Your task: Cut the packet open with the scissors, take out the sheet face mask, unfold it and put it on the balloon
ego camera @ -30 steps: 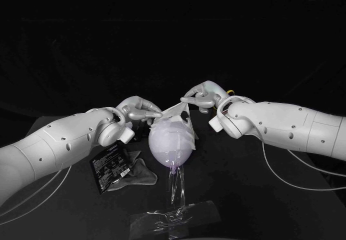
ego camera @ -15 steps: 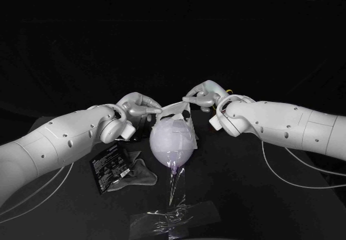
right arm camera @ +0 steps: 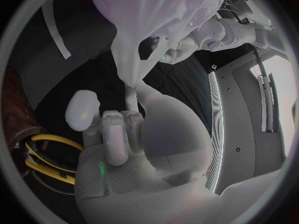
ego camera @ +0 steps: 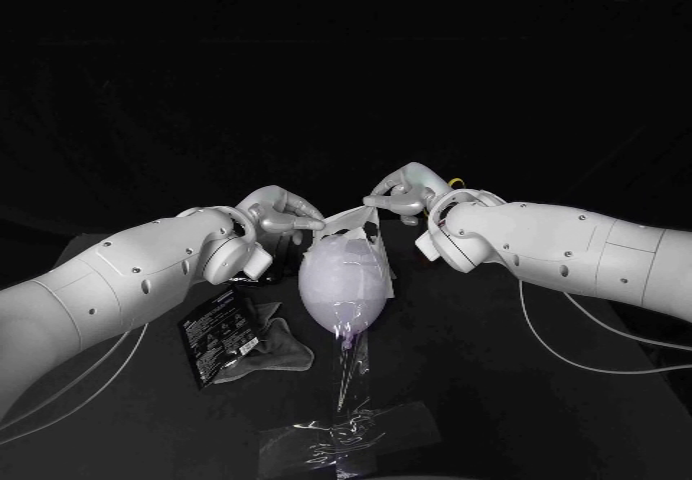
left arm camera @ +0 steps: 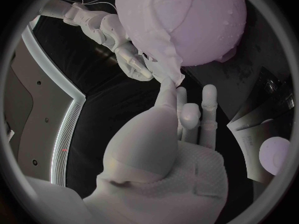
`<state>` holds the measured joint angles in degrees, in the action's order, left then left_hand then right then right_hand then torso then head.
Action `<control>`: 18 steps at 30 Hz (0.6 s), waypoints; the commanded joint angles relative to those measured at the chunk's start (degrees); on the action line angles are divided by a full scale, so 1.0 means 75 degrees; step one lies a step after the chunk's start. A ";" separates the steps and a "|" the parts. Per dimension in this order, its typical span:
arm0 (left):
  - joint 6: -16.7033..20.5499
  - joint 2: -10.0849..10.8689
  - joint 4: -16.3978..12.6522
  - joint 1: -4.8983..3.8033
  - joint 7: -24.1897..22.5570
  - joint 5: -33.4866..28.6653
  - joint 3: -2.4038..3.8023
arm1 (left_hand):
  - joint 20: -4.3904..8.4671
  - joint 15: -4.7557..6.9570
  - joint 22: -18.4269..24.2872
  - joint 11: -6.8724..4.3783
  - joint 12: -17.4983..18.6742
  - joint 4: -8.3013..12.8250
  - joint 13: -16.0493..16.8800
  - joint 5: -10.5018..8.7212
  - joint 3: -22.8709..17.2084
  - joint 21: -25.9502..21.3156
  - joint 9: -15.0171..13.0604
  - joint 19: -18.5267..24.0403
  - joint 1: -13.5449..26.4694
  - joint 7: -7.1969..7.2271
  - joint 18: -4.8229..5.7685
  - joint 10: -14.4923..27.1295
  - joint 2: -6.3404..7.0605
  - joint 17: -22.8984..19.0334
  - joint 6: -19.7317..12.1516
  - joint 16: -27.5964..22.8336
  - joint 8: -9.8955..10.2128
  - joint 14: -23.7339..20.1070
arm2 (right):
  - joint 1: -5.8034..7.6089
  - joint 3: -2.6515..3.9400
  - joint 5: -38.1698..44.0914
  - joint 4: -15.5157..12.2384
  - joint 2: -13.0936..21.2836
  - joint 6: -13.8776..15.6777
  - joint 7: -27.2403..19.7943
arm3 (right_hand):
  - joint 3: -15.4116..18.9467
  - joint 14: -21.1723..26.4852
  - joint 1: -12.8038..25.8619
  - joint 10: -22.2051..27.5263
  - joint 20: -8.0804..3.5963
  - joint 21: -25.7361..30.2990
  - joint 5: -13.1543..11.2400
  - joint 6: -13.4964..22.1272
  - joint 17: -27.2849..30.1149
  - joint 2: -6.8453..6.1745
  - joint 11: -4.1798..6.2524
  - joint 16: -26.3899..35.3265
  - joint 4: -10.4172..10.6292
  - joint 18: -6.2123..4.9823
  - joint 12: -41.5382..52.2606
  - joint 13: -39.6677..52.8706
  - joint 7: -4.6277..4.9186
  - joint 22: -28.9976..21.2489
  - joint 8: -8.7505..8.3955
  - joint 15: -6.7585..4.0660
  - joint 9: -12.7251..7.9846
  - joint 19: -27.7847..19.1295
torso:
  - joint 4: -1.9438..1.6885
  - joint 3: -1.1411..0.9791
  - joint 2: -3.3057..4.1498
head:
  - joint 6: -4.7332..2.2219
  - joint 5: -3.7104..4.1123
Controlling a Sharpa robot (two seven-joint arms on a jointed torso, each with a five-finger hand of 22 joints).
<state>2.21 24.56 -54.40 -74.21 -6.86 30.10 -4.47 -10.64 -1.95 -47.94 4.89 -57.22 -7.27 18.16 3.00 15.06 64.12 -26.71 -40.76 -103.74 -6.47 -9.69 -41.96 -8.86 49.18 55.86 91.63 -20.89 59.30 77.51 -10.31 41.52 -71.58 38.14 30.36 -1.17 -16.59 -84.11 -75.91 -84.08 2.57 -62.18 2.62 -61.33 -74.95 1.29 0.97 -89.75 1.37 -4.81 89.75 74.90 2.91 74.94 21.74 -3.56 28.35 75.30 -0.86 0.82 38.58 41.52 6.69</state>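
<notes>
The mask (ego camera: 349,224) lies draped over the top of the balloon (ego camera: 346,290), which stands upright in the middle of the table (ego camera: 490,390). The 2 hands hold the mask from opposite sides: the left hand (ego camera: 284,213) pinches one edge and the right hand (ego camera: 404,194) pinches the other. The packet (ego camera: 219,335) lies flat on the table near the left arm. The scissors (right arm camera: 44,160) lie just beside the right hand.

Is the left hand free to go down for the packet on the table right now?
Probably not yet. The packet lies uncovered beside the balloon, but the left hand pinches the sheet mask by its edge over the balloon and would have to let go first.
</notes>
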 commanded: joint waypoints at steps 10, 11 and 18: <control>0.0531 -0.0060 0.0073 -0.0039 0.0152 0.0807 0.0011 | 0.0069 0.0012 -0.0056 -0.0070 -0.0095 -0.0001 0.0015 -0.0022 -0.0137 0.0119 -0.0116 -0.0047 -0.0037 -0.0044 -0.0113 0.0055 -0.0950 0.0220 -0.0102 0.0085 -0.0044 0.0263 | -0.0016 -0.0017 0.0370 -0.0015 -0.0025 0.0533 0.0145 | -0.0058 -0.0786 -0.0040 -0.0789 0.0008 0.0027 0.0024 0.0027 -0.2007 -0.0033 0.0044 -0.0033 -0.0004 -0.0117 0.0033 0.2013 -0.0065 0.0927 0.0435 -0.0058 0.0926 0.0022 | -0.0004 -0.0003 -0.0006 | -0.0006 0.0017; 0.0516 -0.0040 0.0038 -0.0049 0.0145 0.0809 0.0011 | 0.0069 0.0012 -0.0056 -0.0070 -0.0095 -0.0001 0.0015 -0.0022 -0.0137 0.0119 -0.0116 -0.0047 -0.0037 -0.0044 -0.0113 0.0055 -0.0950 0.0220 -0.0102 0.0085 -0.0044 0.0263 | -0.0017 -0.0018 0.0339 -0.0053 -0.0006 0.0609 0.0065 | -0.0061 -0.0786 -0.0035 -0.0789 0.0006 0.0004 0.0024 0.0030 -0.2007 -0.0041 0.0047 -0.0033 -0.0007 -0.0112 0.0033 0.2013 -0.0068 0.0934 0.0447 -0.0060 0.0937 0.0038 | -0.0002 -0.0003 -0.0010 | -0.0010 0.0017; 0.0381 0.0259 -0.0482 -0.0247 0.0130 0.0751 0.0029 | 0.0075 0.0012 -0.0064 -0.0069 -0.0106 -0.0013 0.0017 -0.0023 -0.0149 0.0132 -0.0141 -0.0053 -0.0027 -0.0046 -0.0112 0.0058 -0.0948 0.0164 -0.0108 0.0094 -0.0050 0.0234 | -0.0021 -0.0014 0.0194 -0.0550 0.0269 0.1082 -0.0408 | -0.0063 -0.0786 -0.0035 -0.0789 0.0005 -0.0013 0.0024 0.0033 -0.2007 -0.0045 0.0048 -0.0033 -0.0009 -0.0109 0.0033 0.2013 -0.0070 0.0939 0.0453 -0.0062 0.0943 0.0048 | -0.0007 -0.0005 -0.0042 | -0.0051 -0.0031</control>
<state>5.05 26.15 -57.06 -75.58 -5.60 35.21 -4.43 -10.44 -1.94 -48.32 4.71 -57.82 -7.35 18.21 3.00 14.35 64.83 -27.70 -40.96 -103.88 -6.87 -9.66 -41.78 -8.72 50.53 55.46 92.00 -20.98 60.94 77.33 -10.47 43.09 -74.93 39.79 34.89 -1.24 -16.75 -84.01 -75.67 -84.07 2.58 -62.17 2.41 -60.99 -74.91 1.05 0.97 -89.80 1.22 -4.78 89.79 74.95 2.85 74.91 22.19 -3.47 28.35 75.30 -0.90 0.79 38.39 41.26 6.60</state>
